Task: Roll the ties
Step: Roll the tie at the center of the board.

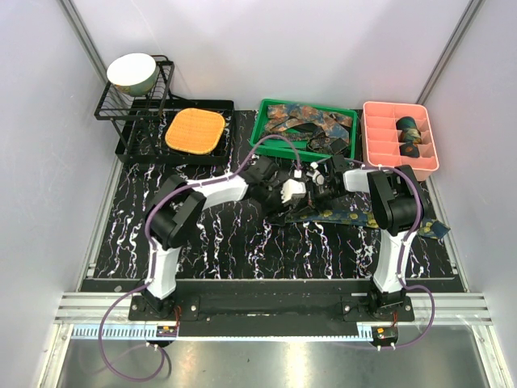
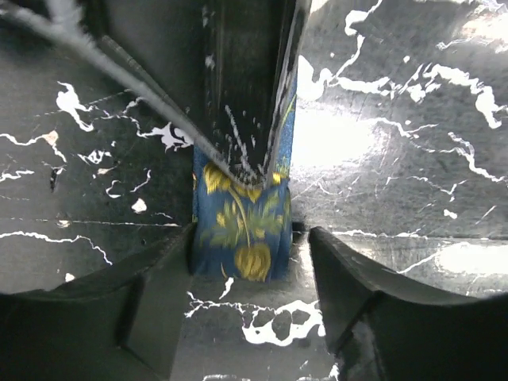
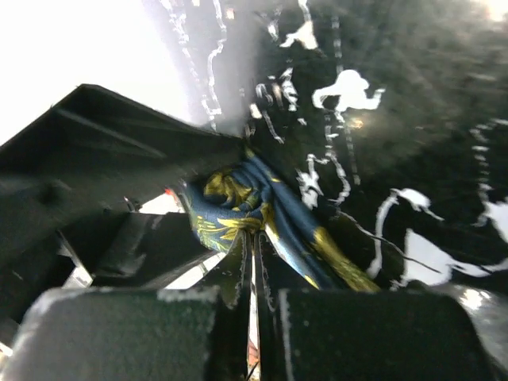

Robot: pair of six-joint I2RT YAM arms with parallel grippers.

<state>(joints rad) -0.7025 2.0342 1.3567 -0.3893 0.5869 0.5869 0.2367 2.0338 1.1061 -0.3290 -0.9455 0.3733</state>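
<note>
- Found the blue tie lying flat on the black marbled mat at mid-table, gold-patterned, with its tail trailing past the right arm.
- Saw the right gripper pinched tight on a small bunched start of a coil at the tie's end.
- Saw the left gripper spread apart, straddling the strip just beside that pinch, not clamped on it.
- Judged the fabric soft, light and limp, probably slick, so apt to slacken or unwind if released.
- Judged the best hold to be across the coil's width, with the free strip kept flat.
- Noted more ties heaped in the green tray, and rolled coils in the pink tray.
</note>
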